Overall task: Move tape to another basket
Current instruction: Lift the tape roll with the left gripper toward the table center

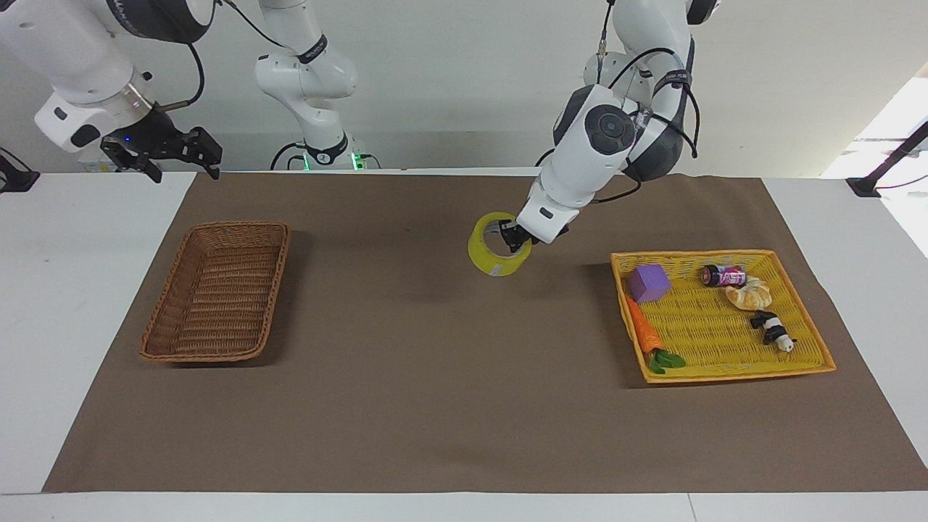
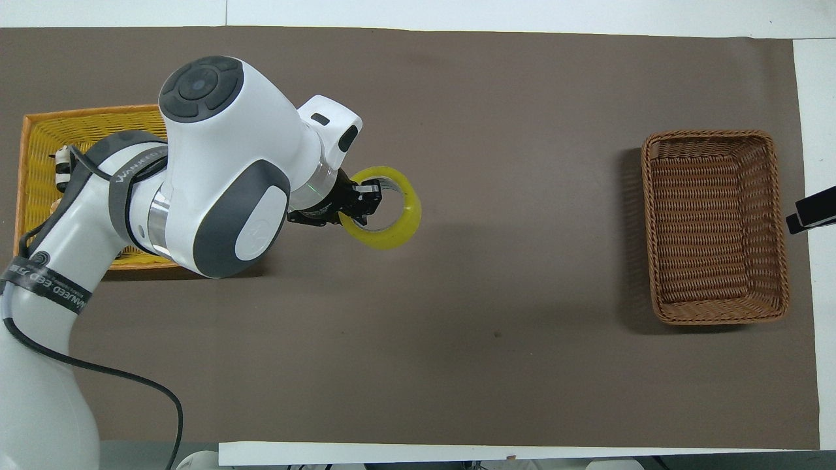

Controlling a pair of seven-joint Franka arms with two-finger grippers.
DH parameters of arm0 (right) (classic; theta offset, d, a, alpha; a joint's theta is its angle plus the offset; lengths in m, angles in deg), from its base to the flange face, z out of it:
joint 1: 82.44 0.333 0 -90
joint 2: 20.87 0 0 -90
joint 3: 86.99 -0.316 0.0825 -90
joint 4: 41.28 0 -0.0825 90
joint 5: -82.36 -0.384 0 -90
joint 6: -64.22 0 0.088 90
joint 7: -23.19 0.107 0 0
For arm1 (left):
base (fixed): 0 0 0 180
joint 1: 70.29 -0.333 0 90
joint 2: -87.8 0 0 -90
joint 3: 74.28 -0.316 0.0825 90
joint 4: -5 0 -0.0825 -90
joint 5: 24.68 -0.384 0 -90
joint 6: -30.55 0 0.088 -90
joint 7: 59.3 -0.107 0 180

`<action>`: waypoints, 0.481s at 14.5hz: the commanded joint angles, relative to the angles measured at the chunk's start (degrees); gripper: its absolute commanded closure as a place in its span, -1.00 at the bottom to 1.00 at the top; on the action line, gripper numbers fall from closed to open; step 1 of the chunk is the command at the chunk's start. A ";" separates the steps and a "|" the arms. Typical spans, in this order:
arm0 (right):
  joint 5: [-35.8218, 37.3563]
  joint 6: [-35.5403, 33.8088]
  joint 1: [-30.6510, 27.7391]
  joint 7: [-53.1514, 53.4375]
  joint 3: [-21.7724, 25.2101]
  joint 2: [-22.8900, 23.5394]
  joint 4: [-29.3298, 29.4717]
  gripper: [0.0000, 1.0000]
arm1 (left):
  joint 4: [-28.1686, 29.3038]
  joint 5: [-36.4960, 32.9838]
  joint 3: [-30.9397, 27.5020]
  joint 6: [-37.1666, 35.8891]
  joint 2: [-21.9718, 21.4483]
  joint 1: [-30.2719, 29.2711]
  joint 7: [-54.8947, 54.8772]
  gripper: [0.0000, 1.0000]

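Note:
The yellow tape roll [image 1: 493, 246] hangs in the air over the middle of the brown mat, held by its rim. My left gripper [image 1: 513, 238] is shut on the tape; it also shows in the overhead view [image 2: 360, 203] with the tape [image 2: 392, 225]. The brown wicker basket [image 1: 217, 290] stands at the right arm's end of the table and holds nothing; it also shows in the overhead view [image 2: 715, 225]. My right gripper [image 1: 165, 154] waits open above the table edge near that basket.
A yellow woven tray [image 1: 805, 359] at the left arm's end holds a purple block [image 1: 648, 282], a carrot [image 1: 645, 333], a small can [image 1: 723, 275], a croissant [image 1: 752, 292] and a panda toy [image 1: 773, 330]. The brown mat [image 1: 435, 406] covers the table.

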 commanded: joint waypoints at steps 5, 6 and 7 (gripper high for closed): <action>0.24 -0.19 -0.39 0.14 -0.54 -0.62 -0.88 -0.99 | 1.08 4.23 -1.10 0.30 -1.65 -0.54 0.97 1.00; 0.24 -0.19 -0.39 0.14 -0.54 -0.62 -0.80 -0.99 | 1.08 4.32 -1.10 0.21 -1.65 -0.63 1.06 1.00; 0.24 -0.19 -0.39 0.14 -0.54 -0.62 -0.80 -0.99 | 1.08 4.32 -1.10 0.30 -1.65 -0.72 1.15 0.99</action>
